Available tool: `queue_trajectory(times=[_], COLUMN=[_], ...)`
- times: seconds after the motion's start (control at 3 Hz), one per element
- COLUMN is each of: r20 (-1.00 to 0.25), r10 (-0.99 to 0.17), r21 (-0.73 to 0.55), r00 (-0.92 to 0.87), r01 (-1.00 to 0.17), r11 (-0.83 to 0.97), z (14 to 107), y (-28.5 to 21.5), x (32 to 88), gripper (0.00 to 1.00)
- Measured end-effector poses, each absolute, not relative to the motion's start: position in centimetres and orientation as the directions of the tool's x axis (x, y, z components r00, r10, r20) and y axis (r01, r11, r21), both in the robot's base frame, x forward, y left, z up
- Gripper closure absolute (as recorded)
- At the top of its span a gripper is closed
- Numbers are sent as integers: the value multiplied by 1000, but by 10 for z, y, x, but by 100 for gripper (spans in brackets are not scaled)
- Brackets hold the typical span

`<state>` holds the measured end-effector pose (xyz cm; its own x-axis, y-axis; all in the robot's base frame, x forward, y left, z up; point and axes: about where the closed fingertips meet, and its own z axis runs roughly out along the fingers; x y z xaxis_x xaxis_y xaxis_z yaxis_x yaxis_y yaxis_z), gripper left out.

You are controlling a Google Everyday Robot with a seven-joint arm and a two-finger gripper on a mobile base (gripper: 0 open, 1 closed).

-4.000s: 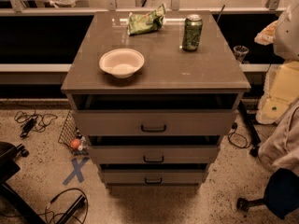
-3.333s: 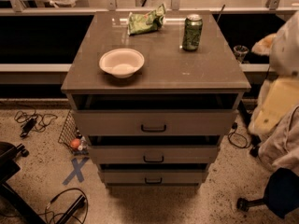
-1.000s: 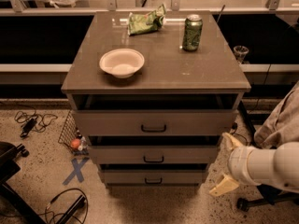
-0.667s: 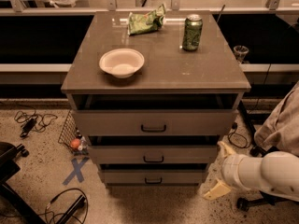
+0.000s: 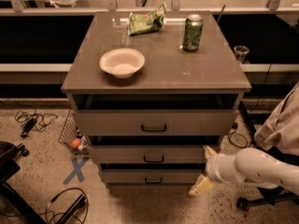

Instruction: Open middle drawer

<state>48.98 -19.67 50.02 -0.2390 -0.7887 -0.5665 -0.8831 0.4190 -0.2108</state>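
Note:
The cabinet has three grey-brown drawers stacked. The middle drawer (image 5: 187,154) is the second one, with a small dark bail handle (image 5: 153,159) at its centre. A dark gap shows above its front. The taller top drawer (image 5: 154,122) and the lowest drawer (image 5: 126,176) also show dark gaps above them. My gripper (image 5: 204,170), on a white arm coming in from the right, is low beside the right end of the middle and lowest drawers. Its fingers are spread open and hold nothing. It is well right of the middle handle and not touching it.
On the cabinet top (image 5: 159,71) are a white bowl (image 5: 122,62), a green chip bag (image 5: 146,21) and a green can (image 5: 192,32). The floor has cables (image 5: 30,121), a blue tape cross (image 5: 76,170), a wire basket (image 5: 71,133) at left and a chair base (image 5: 261,200) at right.
My arm has come down from the upper right to floor level and moved left, bringing the gripper close to the right end of the lower drawers. The drawers have not moved.

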Motion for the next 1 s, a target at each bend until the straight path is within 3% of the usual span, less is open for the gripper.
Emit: queue_trajectory(times=[1.0], r20=[-575], r10=[-788], r21=[-135], r00=[-220], r01=[-925], r11=[356], z=[441], y=[-153], x=[565], gripper=[0])
